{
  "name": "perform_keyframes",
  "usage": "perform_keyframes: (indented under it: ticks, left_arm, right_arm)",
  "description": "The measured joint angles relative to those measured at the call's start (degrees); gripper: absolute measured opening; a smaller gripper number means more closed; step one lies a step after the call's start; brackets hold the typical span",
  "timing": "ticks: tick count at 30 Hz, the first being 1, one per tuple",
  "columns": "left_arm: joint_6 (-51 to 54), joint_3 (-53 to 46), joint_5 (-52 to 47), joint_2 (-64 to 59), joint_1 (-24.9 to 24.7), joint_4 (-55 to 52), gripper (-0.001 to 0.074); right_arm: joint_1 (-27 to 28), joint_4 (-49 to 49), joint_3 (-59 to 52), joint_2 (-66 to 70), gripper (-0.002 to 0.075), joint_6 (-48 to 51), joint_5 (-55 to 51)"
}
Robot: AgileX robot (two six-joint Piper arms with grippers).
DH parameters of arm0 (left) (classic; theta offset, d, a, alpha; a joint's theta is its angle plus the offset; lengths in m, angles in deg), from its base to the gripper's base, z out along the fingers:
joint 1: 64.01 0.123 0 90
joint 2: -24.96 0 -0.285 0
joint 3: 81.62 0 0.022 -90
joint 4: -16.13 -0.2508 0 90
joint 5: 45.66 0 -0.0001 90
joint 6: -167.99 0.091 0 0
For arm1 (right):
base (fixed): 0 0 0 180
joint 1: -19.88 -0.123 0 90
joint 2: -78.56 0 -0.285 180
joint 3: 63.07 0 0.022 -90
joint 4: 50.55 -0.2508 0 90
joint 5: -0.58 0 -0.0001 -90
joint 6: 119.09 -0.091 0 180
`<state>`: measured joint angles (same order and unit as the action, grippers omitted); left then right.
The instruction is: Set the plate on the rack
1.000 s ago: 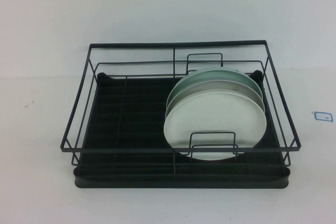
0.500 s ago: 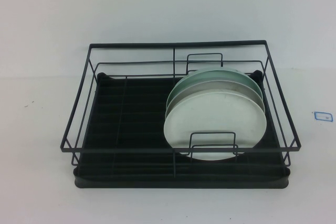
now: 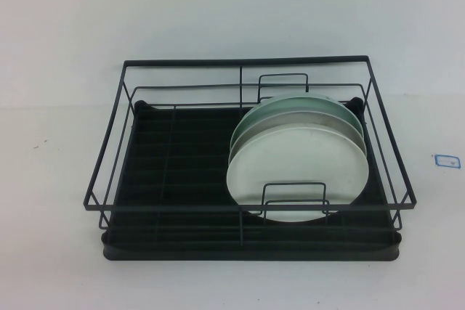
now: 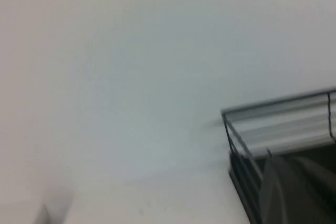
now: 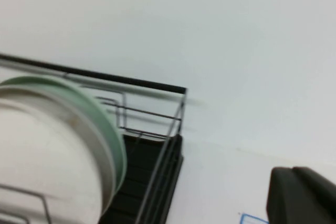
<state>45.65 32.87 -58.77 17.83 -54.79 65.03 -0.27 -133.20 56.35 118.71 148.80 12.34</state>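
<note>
The black wire rack stands mid-table on its ribbed black tray. The creamy-white plate stands on edge in the rack's right half, in front, leaning back on a greyish-white plate and a pale green plate. Neither arm shows in the high view. In the left wrist view a blurred dark part of my left gripper sits by a rack corner. In the right wrist view a dark part of my right gripper is off to the side of the rack, apart from the white plate.
A small blue-edged label lies on the white table to the right of the rack. The rack's left half holds no plates. Small wire loop dividers stand in front of and behind the plates.
</note>
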Motion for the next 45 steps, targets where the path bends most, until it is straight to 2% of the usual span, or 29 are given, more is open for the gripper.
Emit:
perform_keyframes:
  ticks: [3,7,12,19,21,22,27,30,33,35,37,39,41,45]
  left_arm:
    - [0.0,-5.3,1.2,-0.1,0.0,2.9,0.0000]
    - [0.0,-10.2,7.9,-0.1,0.0,8.7,0.0000]
    - [0.0,-11.8,13.1,-0.1,0.0,13.6,0.0000]
    - [1.9,-11.8,13.1,-0.1,0.0,12.8,0.0000]
    - [1.2,-11.8,12.4,-0.1,0.4,8.4,0.0000]
    - [-2.3,-11.8,11.0,-0.1,1.4,3.7,0.0000]
    - [-28.8,-11.8,-1.0,-0.1,3.4,-22.9,0.0000]
    - [-40.5,-11.8,-3.1,-0.1,3.4,-30.5,0.0000]
    - [-43.5,-11.8,-5.7,-0.1,3.4,-34.0,0.0000]
    - [-43.5,-11.8,-6.6,-0.1,3.4,-34.7,0.0000]
    - [-43.6,-11.8,-6.6,-0.1,3.2,-34.9,0.0000]
    - [-43.6,-11.8,-6.6,-0.1,1.9,-35.6,0.0000]
    - [-43.6,-11.8,-6.5,-0.1,0.1,-36.3,0.0000]
    - [-44.3,-11.8,-6.5,-0.1,-2.8,-39.8,0.0000]
  right_arm:
    - [0.0,-3.2,-0.1,-0.4,0.0019,0.1,1.9]
    - [0.0,-5.5,-2.3,-3.9,0.0019,0.1,2.3]
    - [0.3,-7.2,-9.7,-10.4,0.0019,0.1,1.7]
    - [7.8,-7.5,-18.0,-20.7,0.0019,0.7,-8.4]
    - [9.7,-7.5,-18.2,-23.9,0.0019,3.2,-10.9]
    - [10.0,-7.4,-18.3,-25.1,0.0019,4.8,-11.8]
    - [10.3,-7.3,-17.9,-28.6,0.0019,11.5,-9.6]
    - [10.3,-7.4,-16.6,-28.8,0.0019,12.5,-6.9]
    - [10.3,-6.7,-16.5,-29.1,0.0019,12.1,-7.8]
    - [10.4,-0.3,-16.5,-30.4,0.0019,7.0,-9.7]
    - [10.7,13.7,-16.4,-32.4,0.0019,-4.3,-12.8]
    - [10.7,28.8,-16.3,-32.9,0.0019,-20.0,-17.7]
    - [10.7,39.0,-16.3,-33.0,0.0019,-31.9,-24.0]
    - [10.7,48.4,-16.3,-33.0,0.0019,-40.1,-33.3]
